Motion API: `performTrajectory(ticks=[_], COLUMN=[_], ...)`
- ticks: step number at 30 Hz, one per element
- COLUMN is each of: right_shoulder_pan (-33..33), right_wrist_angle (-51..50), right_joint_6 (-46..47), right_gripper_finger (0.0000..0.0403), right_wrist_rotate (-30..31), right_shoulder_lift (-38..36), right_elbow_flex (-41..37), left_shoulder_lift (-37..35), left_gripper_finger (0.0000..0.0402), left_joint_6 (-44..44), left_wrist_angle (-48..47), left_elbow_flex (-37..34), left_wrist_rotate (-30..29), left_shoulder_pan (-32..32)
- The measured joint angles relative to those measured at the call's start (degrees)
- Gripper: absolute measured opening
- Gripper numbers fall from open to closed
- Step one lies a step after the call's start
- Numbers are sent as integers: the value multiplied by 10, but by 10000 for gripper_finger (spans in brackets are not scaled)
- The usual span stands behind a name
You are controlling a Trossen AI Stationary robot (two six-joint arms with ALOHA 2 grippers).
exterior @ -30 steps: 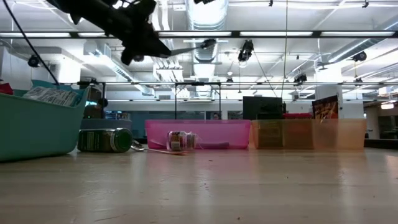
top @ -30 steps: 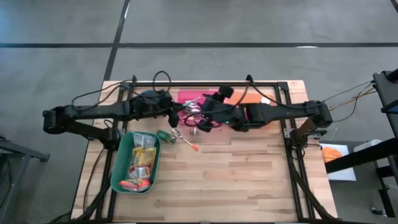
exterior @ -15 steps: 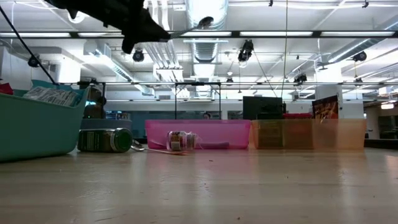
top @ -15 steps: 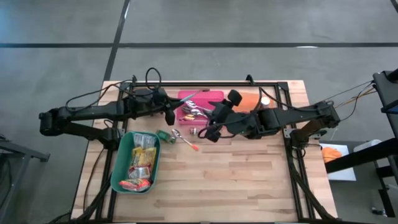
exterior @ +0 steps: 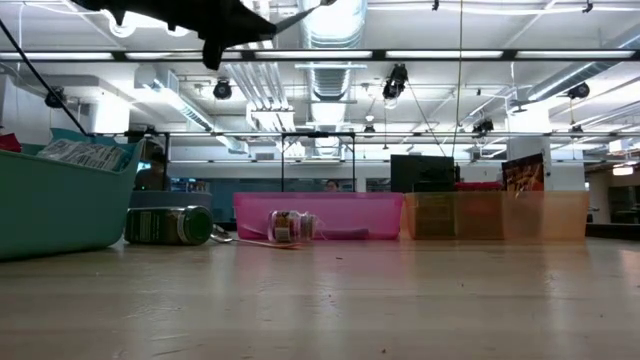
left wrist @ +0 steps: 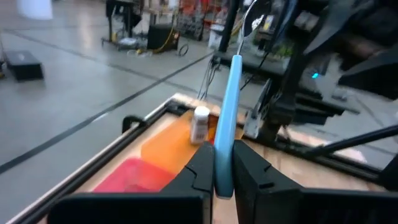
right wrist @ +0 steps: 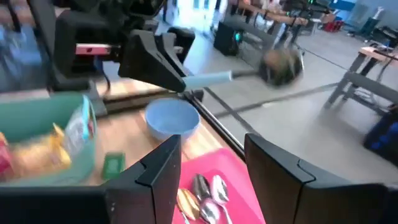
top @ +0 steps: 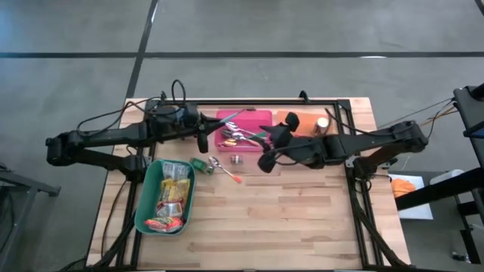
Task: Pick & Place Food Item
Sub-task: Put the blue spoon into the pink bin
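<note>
Pinching the light-blue handle of a spoon point(left wrist: 225, 134), the left gripper point(left wrist: 222, 163) hangs above the counter point(top: 287, 219) near its back-left corner, close to the pink bin point(top: 253, 119); its jaws are pressed together on the handle, and the metal bowl of the spoon points up and away from the wrist. In the low view this gripper point(exterior: 232, 22) shows high at the upper left with the spoon sticking out to the right.

The right gripper point(top: 271, 156) hovers over the middle of the counter, just in front of the orange bin point(top: 302, 119), with its jaws spread apart and nothing between them. Its fingers point(right wrist: 152, 180) frame a view of the left arm holding the spoon, a pale-blue bowl point(right wrist: 172, 118) and the spoons point(right wrist: 205, 194) lying in the pink bin.

A small white bottle point(top: 322, 125) stands upright in the orange bin. On the bare wood in front of the pink bin lie a small jar point(exterior: 288, 226) on its side, a spoon with an orange-tipped handle point(top: 224, 171), and a green can point(exterior: 168, 226) on its side. The green can lies just beside the teal basket point(top: 149, 198), which sits at the counter's left and is filled with packaged food items point(top: 172, 198).
</note>
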Motion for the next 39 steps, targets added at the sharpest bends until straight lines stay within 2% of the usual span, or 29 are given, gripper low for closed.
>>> performTrajectory(ticks=[3, 9, 13, 18, 26, 39], right_shoulder_pan=[-6, -60, -98, -113, -119, -138], right_wrist_angle=[134, 413, 499, 598, 622, 615], right_joint_6=[-22, -39, -28, -44, -105, -112], right_gripper_finger=[173, 173, 173, 173, 173, 173], right_wrist_rotate=[-36, -198, -245, -282, -284, -284], right_shoulder_lift=[-36, -75, -66, -24, 16, 34], right_elbow_flex=[-80, -211, -251, -264, -217, -199], left_shoulder_lift=[0, 22, 43, 71, 114, 120], left_gripper_finger=[20, 20, 20, 20, 20, 20], left_joint_6=[6, 8, 10, 4, -11, -20], left_wrist_angle=[26, 109, 164, 224, 285, 301], left_elbow_flex=[0, 0, 0, 0, 0, 0], left_wrist_rotate=[27, 83, 86, 81, 81, 90], left_shoulder_pan=[0, -16, -29, -31, -31, -31])
